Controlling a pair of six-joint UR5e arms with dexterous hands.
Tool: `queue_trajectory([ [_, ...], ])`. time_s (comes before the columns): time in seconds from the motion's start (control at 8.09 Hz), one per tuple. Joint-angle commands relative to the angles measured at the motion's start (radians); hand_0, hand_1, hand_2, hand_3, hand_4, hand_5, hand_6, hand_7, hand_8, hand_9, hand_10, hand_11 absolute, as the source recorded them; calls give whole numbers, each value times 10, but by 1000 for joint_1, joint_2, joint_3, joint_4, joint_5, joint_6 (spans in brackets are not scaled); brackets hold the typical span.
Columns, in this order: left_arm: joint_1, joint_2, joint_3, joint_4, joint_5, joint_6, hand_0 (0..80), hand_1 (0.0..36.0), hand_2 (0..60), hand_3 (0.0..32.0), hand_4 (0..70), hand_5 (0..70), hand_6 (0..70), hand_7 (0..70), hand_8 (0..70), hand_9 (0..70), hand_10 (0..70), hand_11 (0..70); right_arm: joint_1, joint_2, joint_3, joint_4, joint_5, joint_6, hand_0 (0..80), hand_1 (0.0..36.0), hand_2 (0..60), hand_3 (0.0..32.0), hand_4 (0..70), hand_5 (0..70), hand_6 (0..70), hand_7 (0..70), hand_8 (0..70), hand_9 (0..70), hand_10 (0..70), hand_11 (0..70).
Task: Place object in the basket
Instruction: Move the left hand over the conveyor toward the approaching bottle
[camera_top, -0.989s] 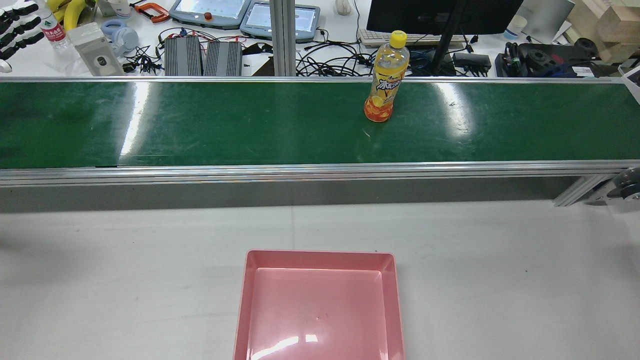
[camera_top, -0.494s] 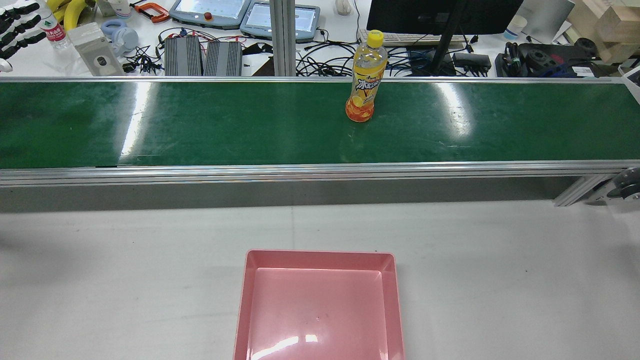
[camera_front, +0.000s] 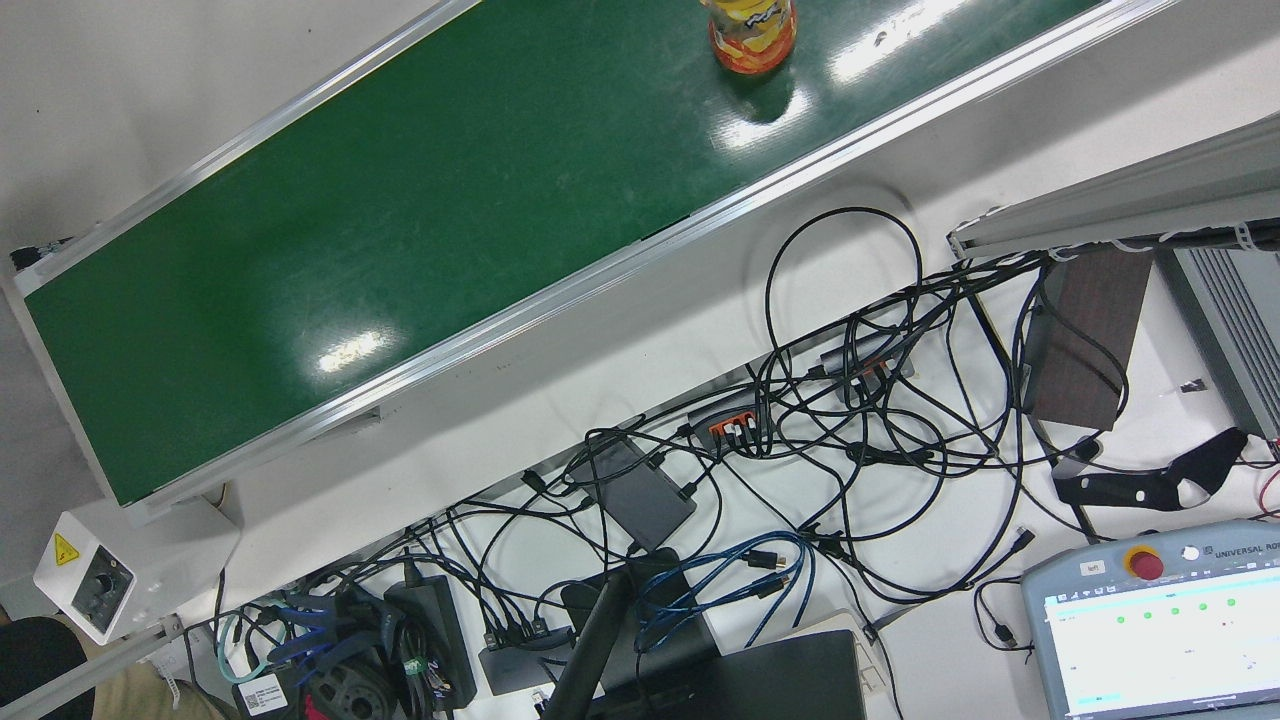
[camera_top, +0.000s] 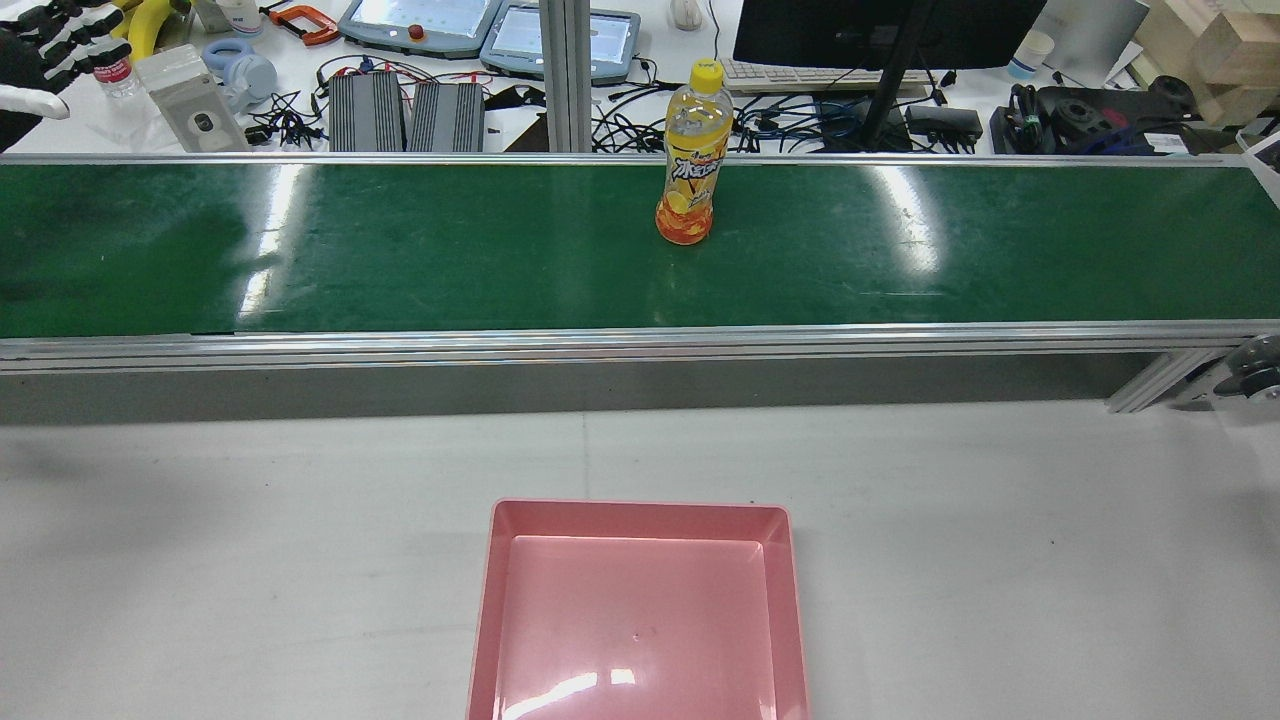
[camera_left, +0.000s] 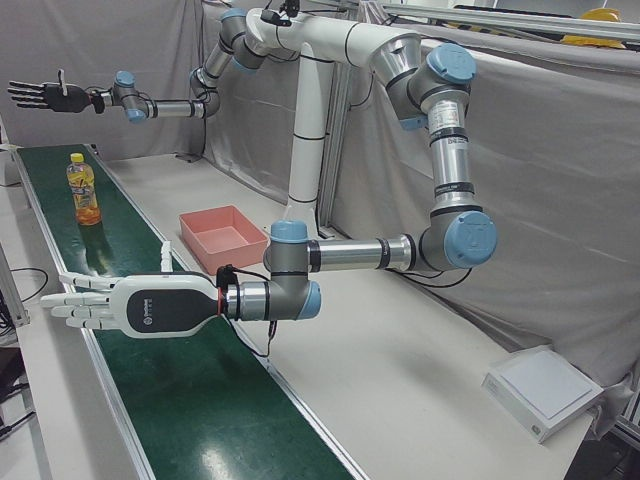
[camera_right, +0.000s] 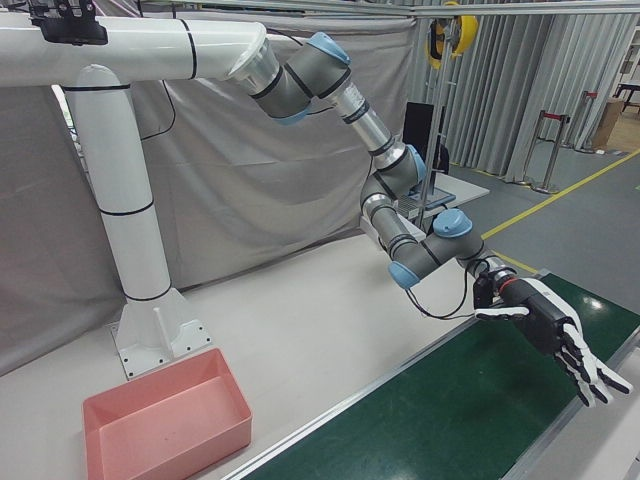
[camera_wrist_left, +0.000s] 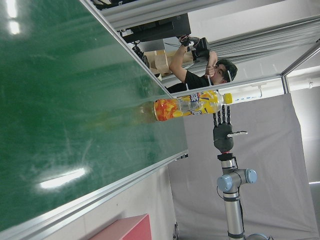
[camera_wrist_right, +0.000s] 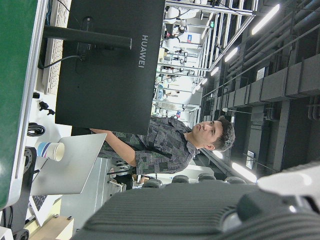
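Note:
An orange-drink bottle (camera_top: 688, 160) with a yellow cap stands upright on the green conveyor belt (camera_top: 450, 250), near its far edge. It also shows in the front view (camera_front: 752, 35), the left-front view (camera_left: 85, 190) and the left hand view (camera_wrist_left: 187, 106). The empty pink basket (camera_top: 640, 510) sits on the white table, nearer than the belt. My left hand (camera_left: 130, 305) is open and hovers high over the belt's left part, well apart from the bottle; it also shows in the rear view (camera_top: 45, 45) and the right-front view (camera_right: 550, 335). My right hand (camera_left: 45, 95) is open, high beyond the bottle.
A desk beyond the belt carries a monitor (camera_top: 880, 30), cables and teach pendants. An aluminium post (camera_top: 565, 75) stands behind the belt's middle. A white control box (camera_front: 100, 580) sits at the belt's end. A person (camera_wrist_right: 170, 140) stands behind the monitor.
The bottle has travelled left along the belt, toward my left hand. The left hand has shifted slightly further into the rear view's top left corner. The basket has not moved.

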Motion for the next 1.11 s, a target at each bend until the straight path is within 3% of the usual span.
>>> queue_trajectory([
  [0.0, 112, -87, 6, 72, -1, 30, 503, 99, 0, 0, 170, 120, 0, 0, 52, 94, 83, 134, 0, 1, 0, 2, 0, 0, 0, 0, 0, 0, 0, 0, 0, 0, 0, 0, 0, 0],
  [0.99, 215, -214, 15, 126, -9, 96, 484, 81, 0, 0, 166, 113, 0, 0, 63, 113, 81, 128, 0, 0, 0, 0, 0, 0, 0, 0, 0, 0, 0, 0, 0, 0, 0, 0, 0, 0],
])
